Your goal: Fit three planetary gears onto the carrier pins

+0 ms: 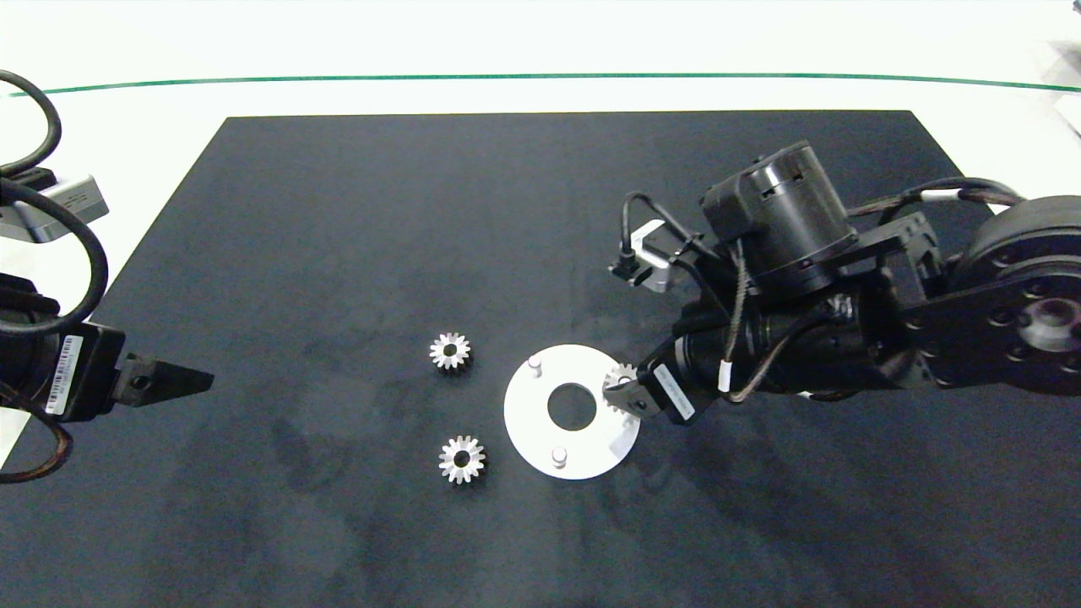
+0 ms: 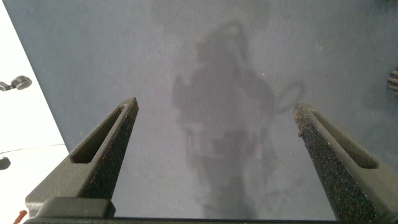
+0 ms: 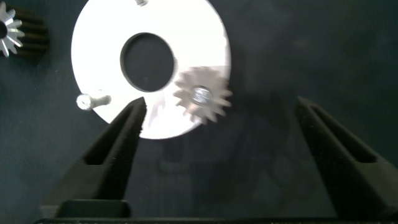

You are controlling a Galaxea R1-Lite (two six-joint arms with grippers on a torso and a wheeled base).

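Observation:
The white disc (image 1: 525,415) lies on the dark mat, and two bare carrier pins (image 1: 534,365) (image 1: 558,457) stand up from it. One planetary gear (image 1: 622,377) sits on the third pin at the disc's right edge; the pin's tip shows through the hole of this gear (image 3: 202,94). My right gripper (image 1: 623,395) hovers open right over that gear, and in the right wrist view the right gripper (image 3: 221,121) has a finger on either side, not touching it. Two more silver gears (image 1: 449,350) (image 1: 462,458) lie flat on the mat left of the disc. My left gripper (image 1: 173,380) is parked open at the left.
The dark mat (image 1: 338,211) covers most of the white table, with a green line beyond its far edge. Under the left gripper (image 2: 214,124) is only bare mat. Cables loop near the left arm at the table's left edge.

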